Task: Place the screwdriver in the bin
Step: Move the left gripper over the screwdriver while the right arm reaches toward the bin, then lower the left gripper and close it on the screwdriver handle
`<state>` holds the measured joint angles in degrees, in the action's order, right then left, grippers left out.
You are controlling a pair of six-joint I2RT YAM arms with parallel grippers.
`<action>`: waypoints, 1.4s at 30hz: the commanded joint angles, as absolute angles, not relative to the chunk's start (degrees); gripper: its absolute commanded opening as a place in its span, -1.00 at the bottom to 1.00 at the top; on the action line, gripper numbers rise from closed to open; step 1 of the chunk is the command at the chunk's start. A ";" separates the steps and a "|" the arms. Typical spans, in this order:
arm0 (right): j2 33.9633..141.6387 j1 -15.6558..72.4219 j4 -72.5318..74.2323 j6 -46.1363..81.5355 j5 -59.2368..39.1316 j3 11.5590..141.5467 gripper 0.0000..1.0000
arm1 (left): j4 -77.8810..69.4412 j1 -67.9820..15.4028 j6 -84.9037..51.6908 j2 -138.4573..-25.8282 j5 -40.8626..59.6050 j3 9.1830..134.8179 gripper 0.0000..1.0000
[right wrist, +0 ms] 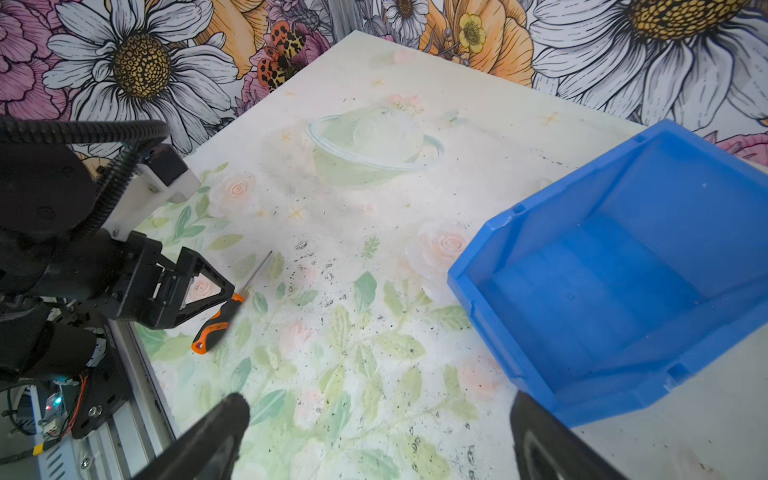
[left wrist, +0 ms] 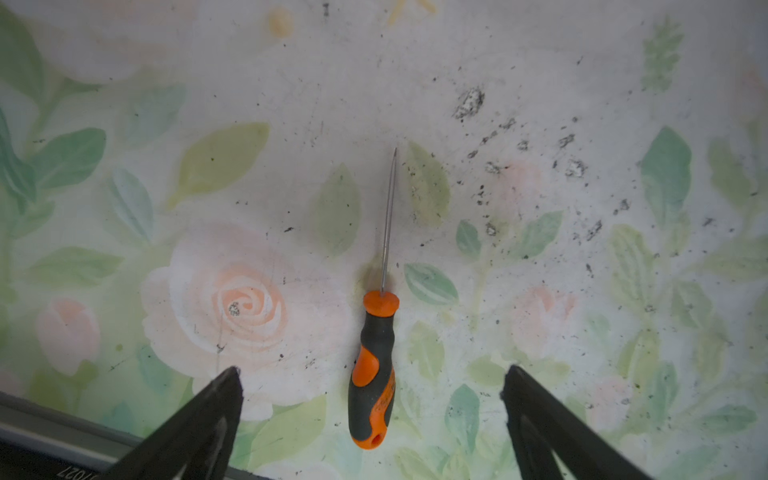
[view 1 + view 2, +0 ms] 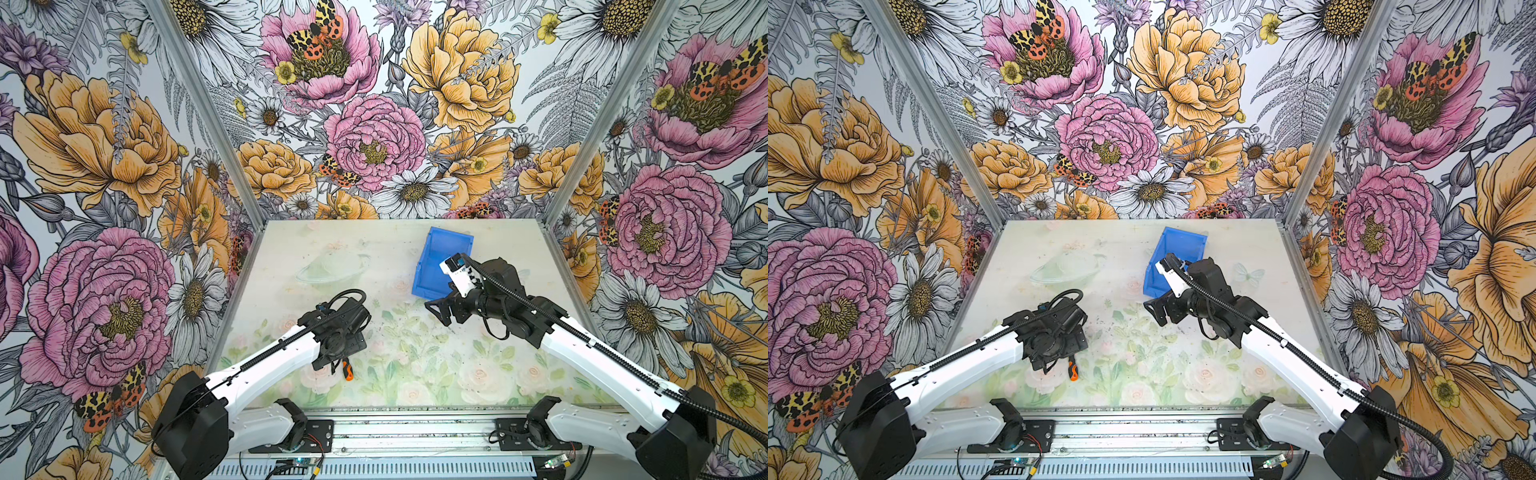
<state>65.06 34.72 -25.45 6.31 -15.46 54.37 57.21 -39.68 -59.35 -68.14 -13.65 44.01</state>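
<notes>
Floral-printed tabletop (image 3: 415,357), flecked with dark specks, carries the screwdriver (image 2: 380,301), which lies flat at lower centre-left in both top views. It is well apart from the bin (image 3: 434,266) at upper centre-right. The left gripper (image 2: 372,370) hovers over the handle with its jaws spread wide either side, holding nothing. The right gripper (image 1: 380,403) is likewise spread and empty beside the bin. The best move is probably to descend straight and close across the thick handle, not the thin shaft.

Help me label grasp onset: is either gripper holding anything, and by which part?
Nothing is held. The left gripper has open jaws straddling the screwdriver handle without gripping it; the right gripper is open and empty near the bin.
</notes>
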 commanded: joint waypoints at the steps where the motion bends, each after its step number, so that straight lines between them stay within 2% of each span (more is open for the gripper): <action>1: 65.24 35.16 -25.58 6.16 -17.43 53.23 0.99 | 56.60 -40.42 -60.95 -68.24 -12.39 42.25 0.91; 7: 65.83 35.18 -25.58 7.54 -17.90 52.03 0.99 | 52.91 -42.20 -61.60 -70.50 -12.39 40.71 0.73; 16: 65.52 35.57 -25.69 7.46 -17.58 51.81 0.99 | 46.41 -45.41 -64.24 -75.01 -12.39 38.04 0.61; 20: 65.90 36.19 -25.74 6.96 -17.27 52.12 0.99 | 43.99 -46.14 -66.06 -74.97 -10.65 36.15 0.36; 24: 65.92 36.67 -25.77 6.87 -16.52 51.92 0.99 | 43.45 -46.81 -67.26 -75.31 -10.51 35.10 0.26; 30: 65.83 36.85 -25.68 6.81 -15.70 52.17 0.99 | 43.44 -47.95 -69.17 -76.59 -11.29 33.92 -0.03; 39: 64.54 36.91 -25.62 7.99 -14.11 52.36 0.99 | 43.59 -49.47 -69.53 -77.88 -11.40 35.53 -0.56; 42: 63.83 36.91 -25.27 8.73 -14.48 51.33 0.99 | 43.58 -49.61 -68.80 -78.06 -11.57 37.68 -0.64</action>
<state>65.56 36.58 -25.96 7.46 -15.18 51.90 46.92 -48.71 -68.69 -76.64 -14.20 36.23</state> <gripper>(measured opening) 0.995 0.270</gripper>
